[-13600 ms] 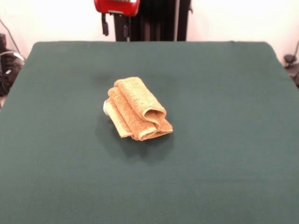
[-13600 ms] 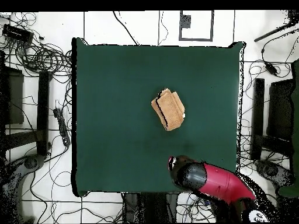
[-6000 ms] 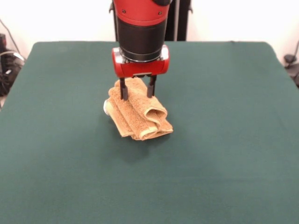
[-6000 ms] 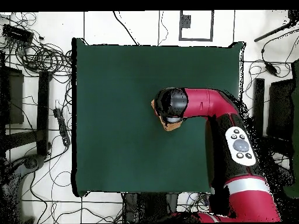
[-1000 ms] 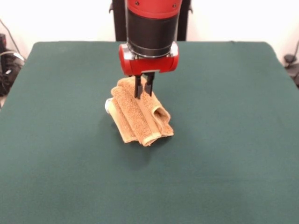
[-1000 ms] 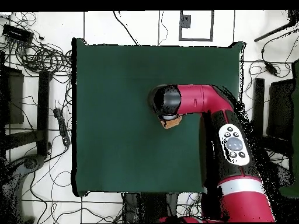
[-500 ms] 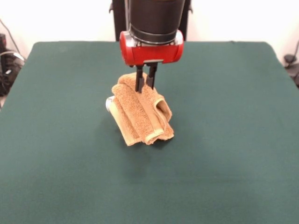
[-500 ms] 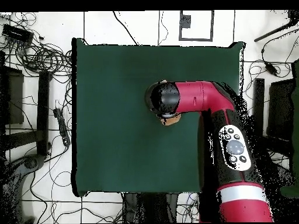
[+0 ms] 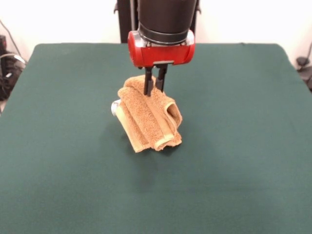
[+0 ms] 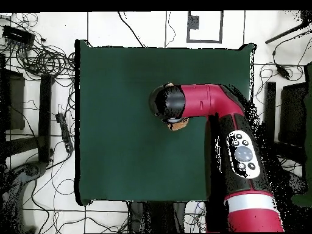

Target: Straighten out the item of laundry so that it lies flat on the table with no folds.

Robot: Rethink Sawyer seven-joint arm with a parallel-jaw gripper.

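Note:
The item of laundry [image 9: 148,118] is an orange-tan terry towel, folded into several rolled layers near the middle of the dark green table [image 9: 243,161]. My gripper [image 9: 153,87] comes straight down from above and is shut on the towel's upper fold, which hangs pulled up under it while the lower end rests on the cloth. A white label shows at the towel's left side. In the overhead view the arm's head covers most of the towel [image 10: 177,127]; only a small tan edge shows, and the gripper itself is hidden there.
The red arm [image 10: 234,146] reaches across the table's right part in the overhead view. Cables and black stands lie on the floor around the table's edges [image 10: 78,122].
The gripper has risen slightly with the towel's top fold pinched in it, and the towel stands taller and more tilted than a second ago.

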